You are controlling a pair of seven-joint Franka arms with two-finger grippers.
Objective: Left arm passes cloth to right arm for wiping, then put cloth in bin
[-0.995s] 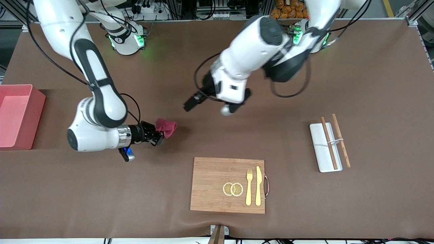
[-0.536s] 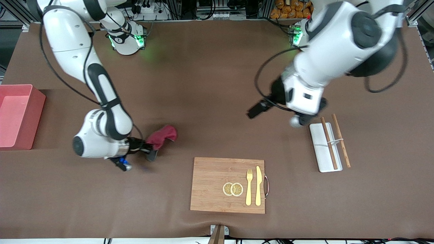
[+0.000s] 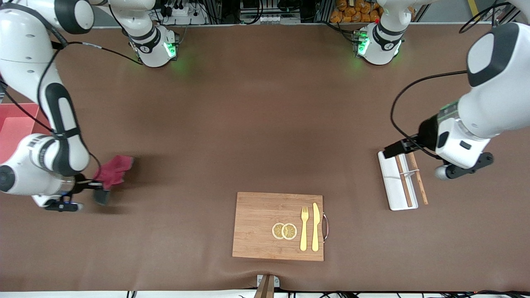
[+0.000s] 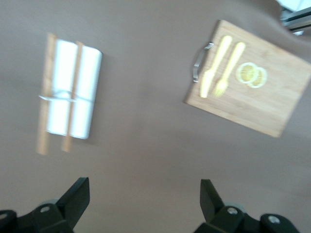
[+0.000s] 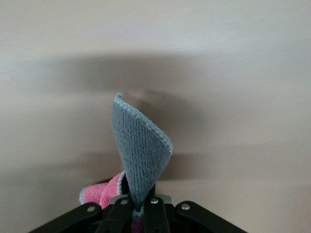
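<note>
Brown table [image 3: 248,124]: my right gripper [image 3: 97,188] pinches the soft, limp cloth [image 3: 114,170] by its edge near the bin [image 3: 16,120]; my left gripper [image 4: 143,199] moves off to the right, wide, empty.

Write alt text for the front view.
The right gripper holds the cloth on the brown table beside the bin. The left gripper hangs open over a white tray with chopsticks. A cutting board lies nearest the camera.
</note>
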